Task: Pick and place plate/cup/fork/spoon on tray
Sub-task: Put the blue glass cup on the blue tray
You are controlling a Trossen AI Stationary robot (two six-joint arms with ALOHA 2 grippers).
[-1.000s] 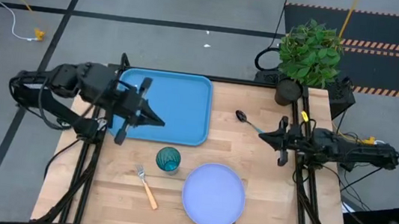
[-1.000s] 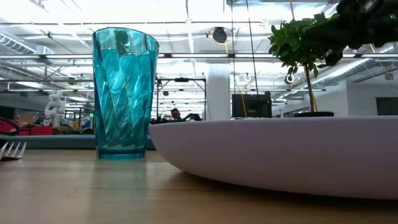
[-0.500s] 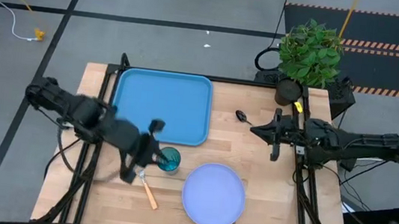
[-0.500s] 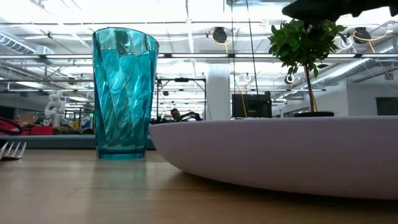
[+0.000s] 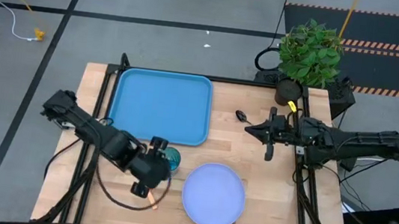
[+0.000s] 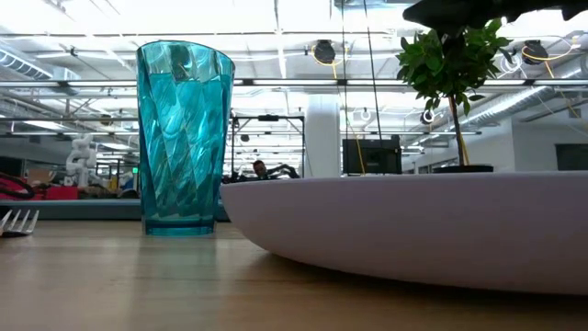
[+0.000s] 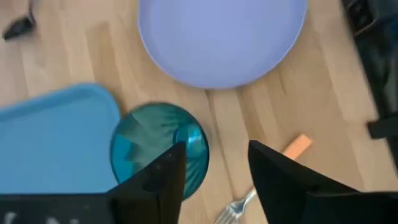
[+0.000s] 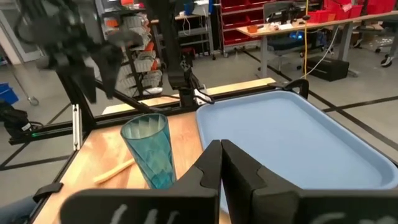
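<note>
Fingers of the left gripper [image 5: 147, 184] stand apart above the fork [image 5: 153, 201], lower left of centre in the high view, beside the cup [image 5: 171, 158]. Right gripper [image 5: 270, 132], fingers together, hovers centre right near the spoon [image 5: 241, 117]. Plate [image 5: 212, 195] lies lower centre, tray [image 5: 161, 106] upper left.

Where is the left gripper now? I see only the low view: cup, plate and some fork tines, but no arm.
Observer: The left gripper hovers over the fork, right beside the cup.
Operator: Are its fingers open?
Observer: Yes, they are open in the left wrist view, and the fork tines show in the gap.
Operator: Is anything on the tray?
Observer: No, the tray holds nothing. The spoon lies on the table by the shut right gripper.
</note>
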